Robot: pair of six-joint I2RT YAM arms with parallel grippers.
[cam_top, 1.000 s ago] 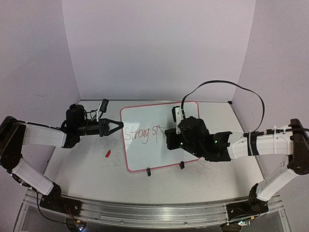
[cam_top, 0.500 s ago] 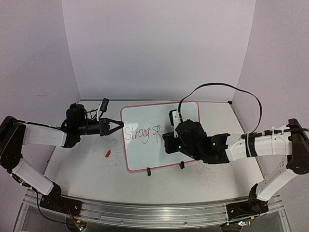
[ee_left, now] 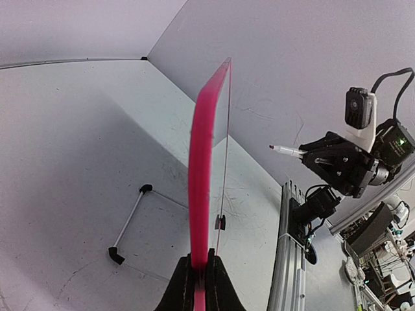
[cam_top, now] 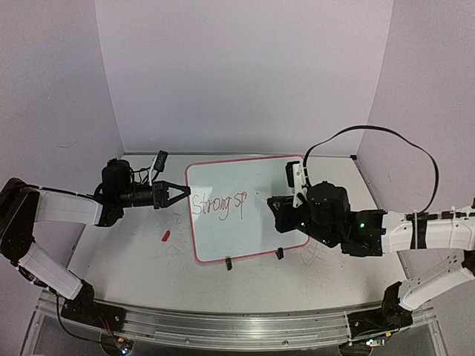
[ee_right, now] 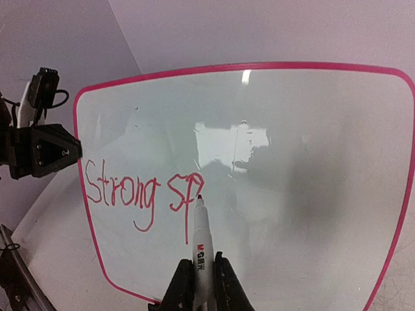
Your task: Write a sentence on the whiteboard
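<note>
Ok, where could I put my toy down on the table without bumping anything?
The widest bare table is the front strip, between the whiteboard's black feet and the metal rail. It's crowded beside the board: the left gripper clamps its left edge near a red cap, and the right gripper points a marker at it.

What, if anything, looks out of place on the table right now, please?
Only a small red piece lying loose on the table, left of the whiteboard; it is possibly a pen cap. Otherwise nothing stands out: the left gripper clamps the board's rim and the right gripper holds the marker.
</note>
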